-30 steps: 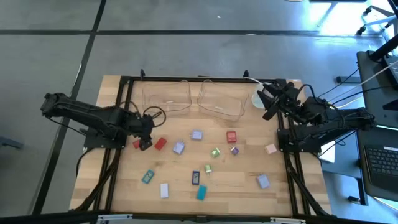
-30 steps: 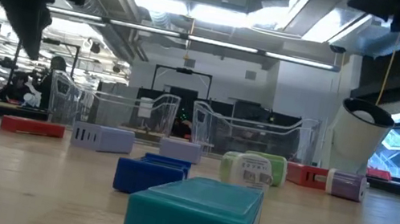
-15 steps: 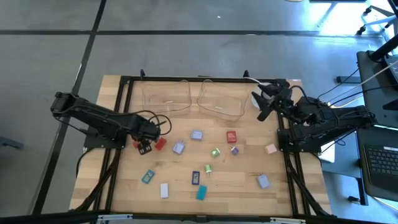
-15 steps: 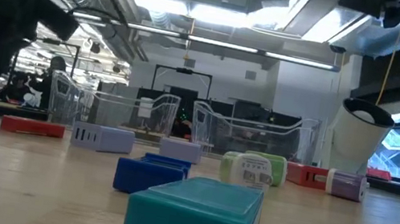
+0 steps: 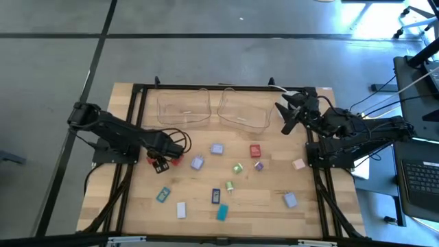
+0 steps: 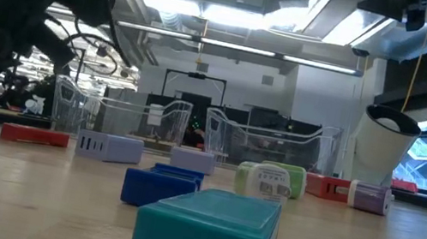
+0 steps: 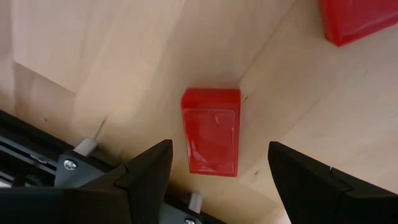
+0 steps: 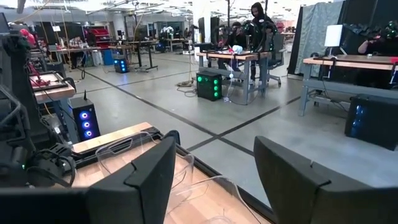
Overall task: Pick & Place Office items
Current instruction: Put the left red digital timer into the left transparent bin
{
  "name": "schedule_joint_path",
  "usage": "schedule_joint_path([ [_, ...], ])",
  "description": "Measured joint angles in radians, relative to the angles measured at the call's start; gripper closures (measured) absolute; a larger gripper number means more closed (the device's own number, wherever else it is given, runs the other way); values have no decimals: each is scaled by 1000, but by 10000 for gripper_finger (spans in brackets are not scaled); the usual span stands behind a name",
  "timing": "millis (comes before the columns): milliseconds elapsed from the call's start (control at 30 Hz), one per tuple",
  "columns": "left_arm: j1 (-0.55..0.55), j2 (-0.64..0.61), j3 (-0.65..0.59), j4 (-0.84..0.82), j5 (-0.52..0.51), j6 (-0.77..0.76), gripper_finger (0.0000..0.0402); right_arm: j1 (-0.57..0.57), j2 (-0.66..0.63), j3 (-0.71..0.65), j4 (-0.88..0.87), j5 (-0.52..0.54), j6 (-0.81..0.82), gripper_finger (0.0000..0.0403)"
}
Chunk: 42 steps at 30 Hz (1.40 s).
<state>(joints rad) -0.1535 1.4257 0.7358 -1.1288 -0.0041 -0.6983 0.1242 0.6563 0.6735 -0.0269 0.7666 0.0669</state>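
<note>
i see a pale matt wood table (image 7: 93,56), a glossy red plastic block (image 7: 211,130) on it, 2 clear shiny plastic trays (image 5: 184,108), and matt black fingers (image 7: 146,171).

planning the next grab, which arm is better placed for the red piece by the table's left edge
Left. Its open gripper hangs straight over the red piece; the right gripper is raised by the clear trays across the table.

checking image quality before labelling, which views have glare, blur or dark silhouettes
High view: blown-out glare at the top right corner, table evenly lit. Low view: the near teal rectangular block is soft, ceiling lights glare, the left arm is a dark silhouette. Left wrist view: sharp on the red rectangular block; the left gripper fingers are dark.
</note>
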Motion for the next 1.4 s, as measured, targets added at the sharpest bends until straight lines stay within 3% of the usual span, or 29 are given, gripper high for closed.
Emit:
schedule_joint_path([
  [167,3,47,-54,5,1,-9,140,0,3,0,0,-45,0,182],
  [433,39,59,-153,91,108,-17,144,0,4,0,0,-83,0,182],
  [567,59,59,-141,101,117,22,168,0,4,0,0,-83,0,182],
  [800,85,38,-136,118,133,103,248,0,4,0,0,-84,29,182],
  [1000,106,0,-135,142,163,104,250,0,4,0,0,-86,54,182],
  [1267,110,-122,-33,172,70,108,248,0,5,0,-6,-86,53,182],
  [1400,110,-180,59,253,-26,127,246,0,10,0,-4,-82,53,182],
])
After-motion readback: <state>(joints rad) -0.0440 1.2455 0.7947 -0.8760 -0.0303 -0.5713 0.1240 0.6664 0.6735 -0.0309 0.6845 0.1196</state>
